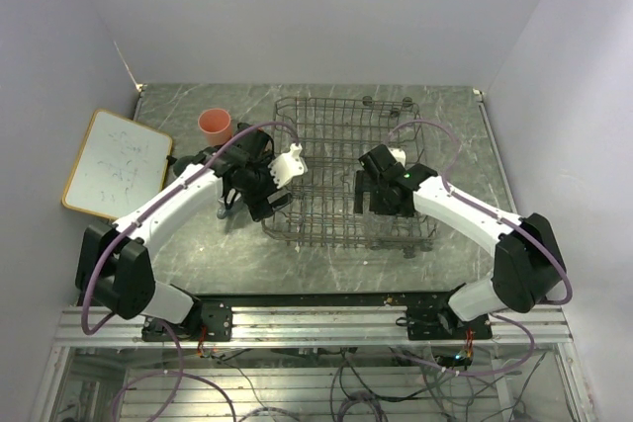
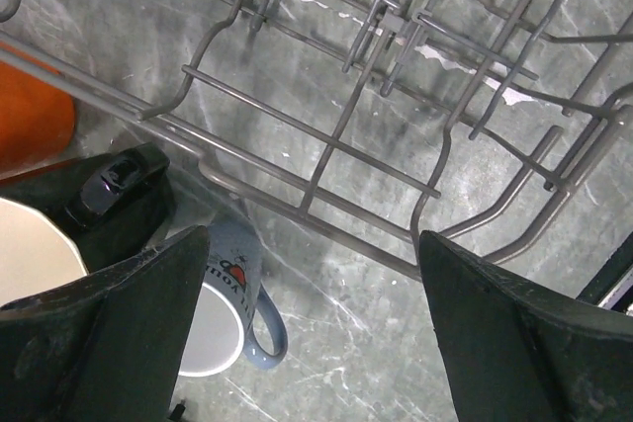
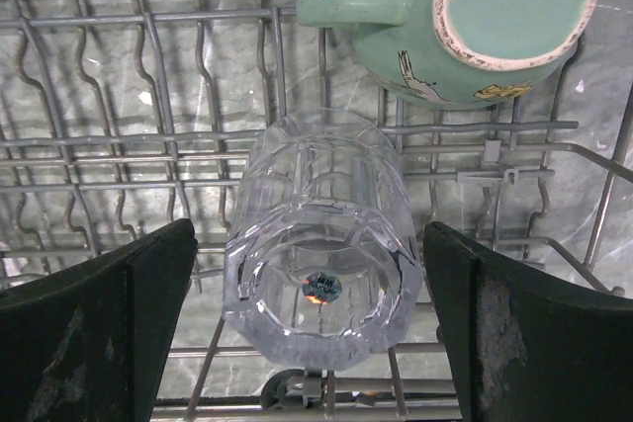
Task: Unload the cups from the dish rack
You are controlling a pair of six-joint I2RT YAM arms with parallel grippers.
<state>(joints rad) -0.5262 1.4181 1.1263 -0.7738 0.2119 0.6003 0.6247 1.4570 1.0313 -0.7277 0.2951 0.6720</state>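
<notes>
— Why is your right gripper (image 3: 309,234) spread so wide?
— It has to take the glass (image 3: 321,244). The glass sits in the rack (image 1: 336,102) with its base toward my camera. One finger stands on each side, and neither seems to touch it yet. I keep them at mid-body because smooth walls slip, I judge.

— And the green mug (image 3: 475,17) just behind it?
— It is bottom-up in the rack and close to the glass. I'd lift the glass straight out so I don't knock the mug.

— Your left gripper (image 2: 312,244)?
— It is wide too and holds nothing. It hangs over the rack's left edge. Under it on the table (image 1: 326,264), outside the wires, are a grey mug (image 2: 232,294) and a black mug (image 2: 119,205). The pink cup (image 1: 215,126) stands farther back.

— So what is left?
— From what I can see, the glass and the green mug.
</notes>
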